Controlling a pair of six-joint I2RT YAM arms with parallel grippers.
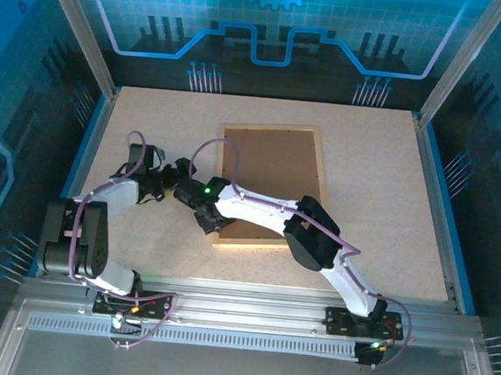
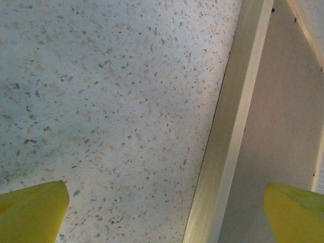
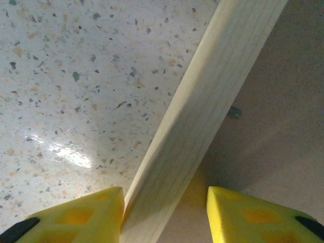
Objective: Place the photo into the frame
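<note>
In the frame (image 1: 273, 127) — brown backing board (image 1: 269, 176)

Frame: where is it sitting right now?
The frame lies mid-table in the top view, brown backing board facing up. Its left rail passes between the jaws of the left gripper and the right gripper in both wrist views.

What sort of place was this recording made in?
Most likely a lab or demo robot cell, not a home. A speckled tabletop is fenced by aluminium posts and blue printed wall panels with a gear-and-circuit graphic. The left arm and right arm are bolted to a metal rail.
</note>
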